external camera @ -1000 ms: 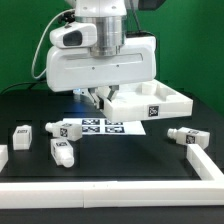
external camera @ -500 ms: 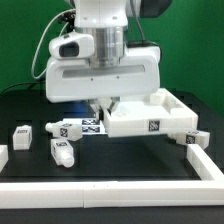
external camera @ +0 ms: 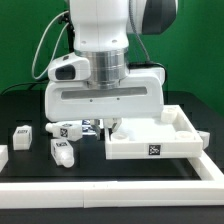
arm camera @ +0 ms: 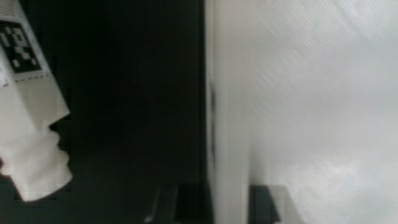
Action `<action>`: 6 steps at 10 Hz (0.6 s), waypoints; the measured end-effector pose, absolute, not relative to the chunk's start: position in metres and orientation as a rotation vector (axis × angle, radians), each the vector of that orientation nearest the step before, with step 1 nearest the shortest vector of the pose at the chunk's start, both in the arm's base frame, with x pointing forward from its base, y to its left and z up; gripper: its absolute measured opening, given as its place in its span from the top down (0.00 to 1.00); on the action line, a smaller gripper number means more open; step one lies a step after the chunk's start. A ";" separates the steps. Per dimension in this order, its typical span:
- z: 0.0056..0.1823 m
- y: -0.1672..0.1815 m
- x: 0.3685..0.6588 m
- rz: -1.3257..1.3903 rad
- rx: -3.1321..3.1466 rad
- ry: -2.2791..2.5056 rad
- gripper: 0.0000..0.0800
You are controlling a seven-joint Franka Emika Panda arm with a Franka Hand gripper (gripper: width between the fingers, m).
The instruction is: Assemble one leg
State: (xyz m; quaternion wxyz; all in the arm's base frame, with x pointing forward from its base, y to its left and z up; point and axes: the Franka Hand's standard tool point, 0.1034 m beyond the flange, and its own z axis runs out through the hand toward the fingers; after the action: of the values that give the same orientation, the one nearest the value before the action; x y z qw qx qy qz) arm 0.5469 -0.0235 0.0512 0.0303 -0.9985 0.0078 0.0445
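Observation:
My gripper (external camera: 108, 124) is shut on the near-left wall of the large white square panel (external camera: 152, 146), which is held above the black table. In the wrist view my gripper (arm camera: 226, 203) straddles the panel's wall (arm camera: 302, 110), with one dark finger (arm camera: 185, 205) on each side. Three small white legs with tags lie at the exterior view's left: one (external camera: 20, 133) far left, one (external camera: 62, 151) nearer the front, one (external camera: 68, 128) just beside my gripper. One leg (arm camera: 25, 110) also shows in the wrist view, apart from the panel.
The marker board (external camera: 90, 124) is mostly hidden behind my gripper and the panel. A white rail (external camera: 110, 190) runs along the table's front, with another rail (external camera: 211, 160) at the exterior view's right. The panel's front edge lies close to the front rail.
My gripper has moved toward the front of the table and carried the panel with it. The panel now hides part of the marker board and most of the leg that lay at the right.

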 end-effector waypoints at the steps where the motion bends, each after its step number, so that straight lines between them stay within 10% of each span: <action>1: 0.051 -0.023 0.547 0.139 -3.078 0.024 0.93; 6: 0.017 -0.023 0.598 0.135 -3.080 0.069 0.93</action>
State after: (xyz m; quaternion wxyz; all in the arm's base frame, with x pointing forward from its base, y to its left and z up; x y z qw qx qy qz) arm 0.5981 -0.0227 0.0171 0.0291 -0.9984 0.0223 0.0438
